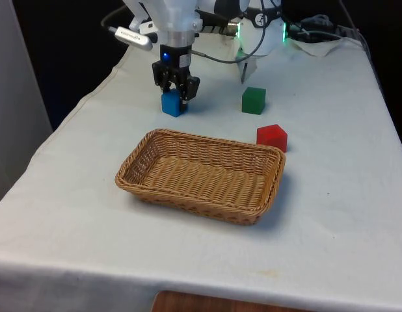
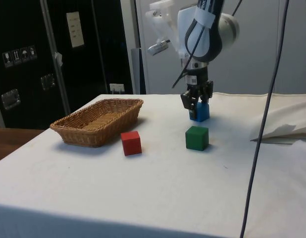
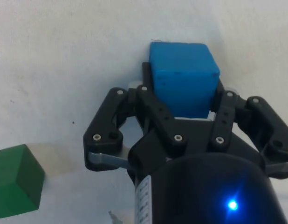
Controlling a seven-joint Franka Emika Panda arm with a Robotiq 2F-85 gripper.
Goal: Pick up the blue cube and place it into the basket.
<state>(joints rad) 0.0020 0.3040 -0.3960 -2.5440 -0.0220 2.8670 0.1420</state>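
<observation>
The blue cube (image 1: pixel 173 104) stands on the white cloth at the far side of the table, behind the basket's left far corner in the front view. My black gripper (image 1: pixel 176 96) comes straight down over it. In the wrist view both fingers press against opposite sides of the blue cube (image 3: pixel 183 77), so the gripper (image 3: pixel 183 93) is shut on it. From the side, the blue cube (image 2: pixel 200 112) sits at or just above the cloth under the gripper (image 2: pixel 196 105). The wicker basket (image 1: pixel 188 192) is empty, nearer the camera than the cube.
A green cube (image 1: pixel 254 101) stands to the blue cube's right in the front view, well apart from it (image 3: pixel 16 179). A red cube (image 1: pixel 272 137) sits by the basket's far right corner. A black cable (image 2: pixel 264 124) hangs near crumpled cloth (image 2: pixel 286 126).
</observation>
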